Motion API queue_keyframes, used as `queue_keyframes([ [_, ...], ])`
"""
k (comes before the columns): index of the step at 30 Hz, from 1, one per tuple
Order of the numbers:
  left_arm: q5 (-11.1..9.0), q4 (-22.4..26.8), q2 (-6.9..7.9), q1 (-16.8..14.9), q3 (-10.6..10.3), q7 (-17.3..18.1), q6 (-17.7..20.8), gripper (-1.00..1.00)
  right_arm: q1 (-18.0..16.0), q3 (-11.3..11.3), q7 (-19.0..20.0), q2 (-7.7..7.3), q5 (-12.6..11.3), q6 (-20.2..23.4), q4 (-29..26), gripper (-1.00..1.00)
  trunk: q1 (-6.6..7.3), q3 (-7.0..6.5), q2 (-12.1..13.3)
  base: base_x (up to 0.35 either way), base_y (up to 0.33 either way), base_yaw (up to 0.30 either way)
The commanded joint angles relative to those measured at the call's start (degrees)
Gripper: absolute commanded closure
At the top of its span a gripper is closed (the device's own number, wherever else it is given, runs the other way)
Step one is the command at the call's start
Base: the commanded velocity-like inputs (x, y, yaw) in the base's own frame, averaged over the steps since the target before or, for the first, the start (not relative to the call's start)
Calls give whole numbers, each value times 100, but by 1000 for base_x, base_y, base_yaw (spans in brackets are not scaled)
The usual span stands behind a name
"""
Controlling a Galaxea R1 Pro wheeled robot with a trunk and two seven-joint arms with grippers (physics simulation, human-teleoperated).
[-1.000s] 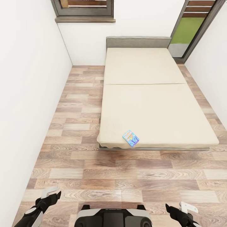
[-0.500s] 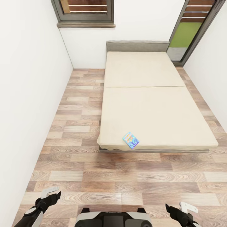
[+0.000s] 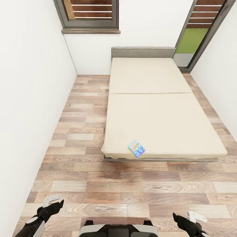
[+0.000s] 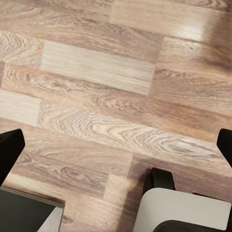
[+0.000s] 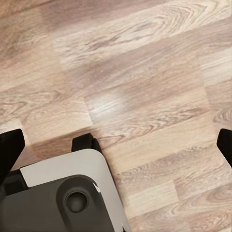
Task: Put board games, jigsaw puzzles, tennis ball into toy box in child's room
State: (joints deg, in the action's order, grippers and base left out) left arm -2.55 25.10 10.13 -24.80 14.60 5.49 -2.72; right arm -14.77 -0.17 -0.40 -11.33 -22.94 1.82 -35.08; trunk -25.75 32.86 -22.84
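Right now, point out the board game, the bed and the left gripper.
board game [image 3: 137, 148], head view, middle of its printed top.
bed [image 3: 158, 118], head view, bare beige cover.
left gripper [image 3: 52, 201], head view, between its fingertips.

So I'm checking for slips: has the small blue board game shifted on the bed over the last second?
No. The blue board game still lies at the near edge of the bed, left of centre; only the camera moved.

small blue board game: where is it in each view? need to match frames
Head view: the small blue board game lies flat on the bed, at its near edge, left of centre.
Left wrist view: not in it; wood-plank floor under the open left gripper.
Right wrist view: not in it; floor under the open right gripper.
Shared landmark: the wood-plank floor.
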Motion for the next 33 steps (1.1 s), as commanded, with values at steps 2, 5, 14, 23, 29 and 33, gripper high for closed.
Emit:
queue_keyframes([
  [2,-26,-5,-3,-5,34,49,-9,-100,0,-1,-4,-1,-44,18,0,-100,-3,-13,-8,0,0,52],
  [5,-26,-5,-3,-3,34,49,-10,-100,0,-1,-4,-1,-44,17,6,-100,-3,-42,-8,0,0,59],
  [14,-26,-5,-3,-1,34,49,-13,-100,0,-1,-4,-1,-44,14,17,-100,-3,-128,-8,0,0,65],
  [23,-26,-5,-3,0,34,49,-16,-100,0,-1,-8,-1,-44,16,18,-100,-3,-213,-8,0,0,73],
  [29,-26,-5,-6,-1,34,49,-15,-100,0,-1,-9,-1,-44,13,18,-100,-3,-271,-8,0,0,79],
  [33,-26,-5,-4,-1,34,49,-16,-100,0,-1,-11,-1,-44,15,18,-100,-3,-309,-8,0,0,80],
])
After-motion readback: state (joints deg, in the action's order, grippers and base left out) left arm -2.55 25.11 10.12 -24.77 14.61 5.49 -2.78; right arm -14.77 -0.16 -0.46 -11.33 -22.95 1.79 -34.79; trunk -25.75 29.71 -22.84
